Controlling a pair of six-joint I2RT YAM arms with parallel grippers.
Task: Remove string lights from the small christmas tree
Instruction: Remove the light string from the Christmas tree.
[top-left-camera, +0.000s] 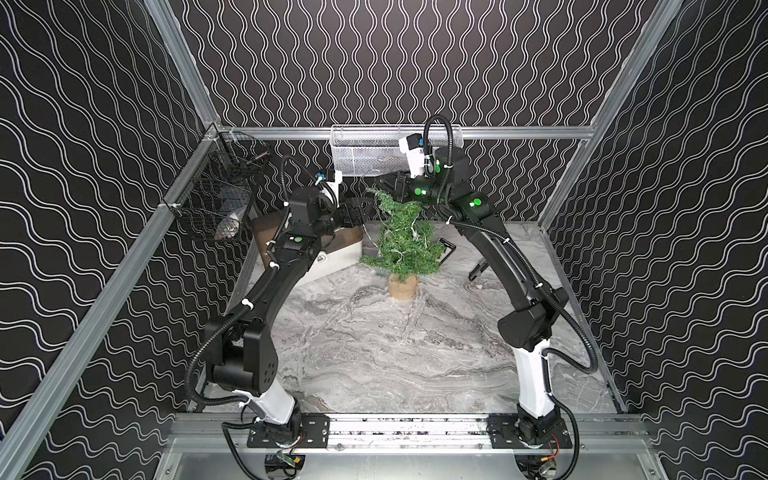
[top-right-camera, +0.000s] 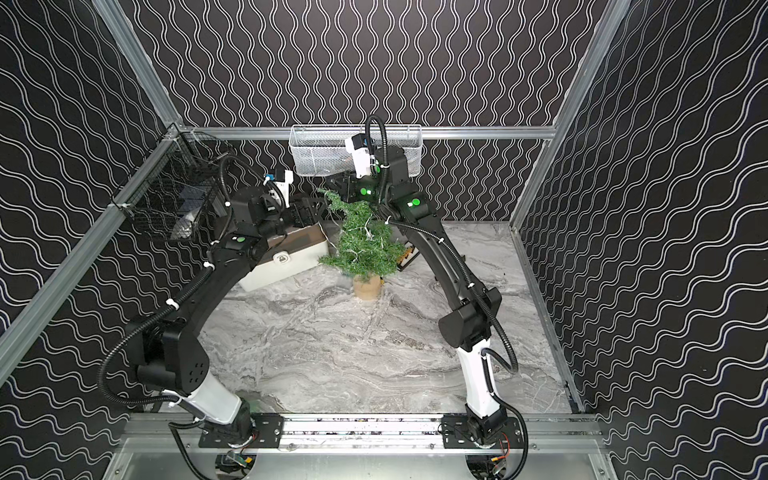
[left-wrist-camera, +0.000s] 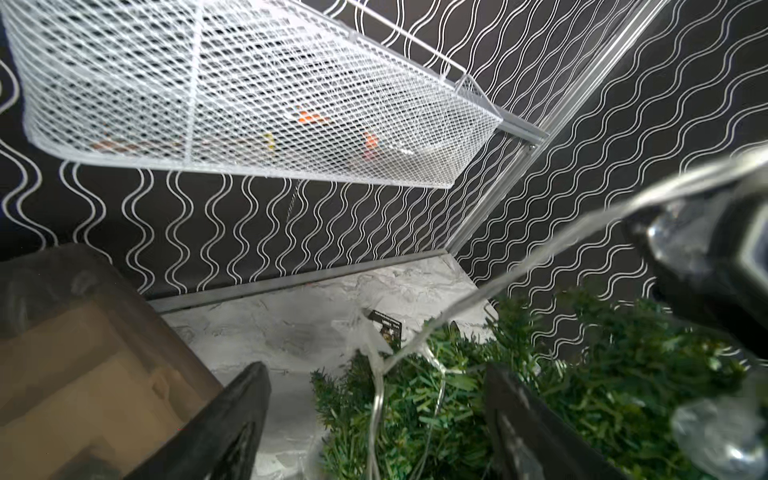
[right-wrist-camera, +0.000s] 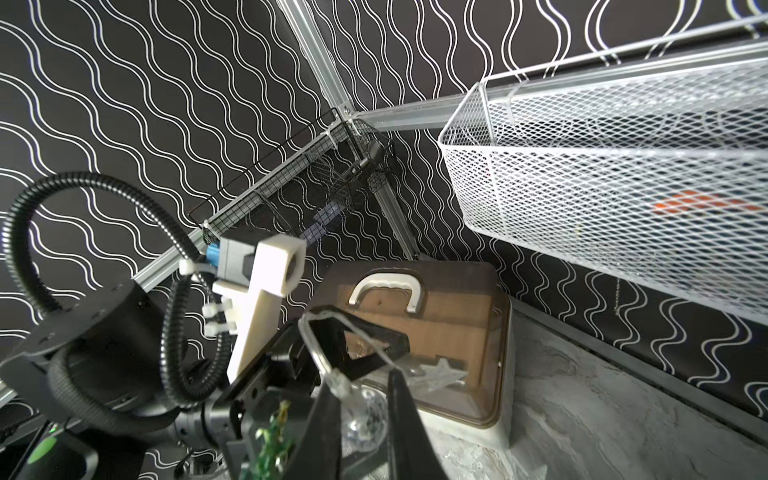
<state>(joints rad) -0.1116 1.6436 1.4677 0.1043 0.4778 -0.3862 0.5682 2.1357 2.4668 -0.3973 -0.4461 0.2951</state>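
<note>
Right gripper (right-wrist-camera: 360, 380): jaws clenched on the string lights (left-wrist-camera: 540, 253) at a clear bulb, held up beside the tip of the small christmas tree (top-left-camera: 405, 245). One strand runs slack from there down into the branches.

Left gripper (left-wrist-camera: 374, 368): jaws spread wide, straddling that strand just above the needles, gripping nothing.

The tree stands upright on its burlap base (top-left-camera: 402, 286), back-centre of the tabletop (top-left-camera: 374, 353). Several loops are wound round it, so the job looks early.

My read of the step is hand-over-hand unwinding:
- Left should close low on the strand, near where it leaves the foliage.
- Then lead it round the cone. A straight pull likely tips a tree this light.
- Right holds high for tension.
- In the right wrist view a loop looks draped over one left finger, so there's a snag risk on closing.

Surroundings:
- storage box (top-left-camera: 332, 257) under the left wrist
- white mesh basket (top-left-camera: 365, 153) close behind and above both wrists
- black wire basket (top-left-camera: 216, 199) on the left wall
- black card (top-left-camera: 446, 249) just behind the tree
</note>
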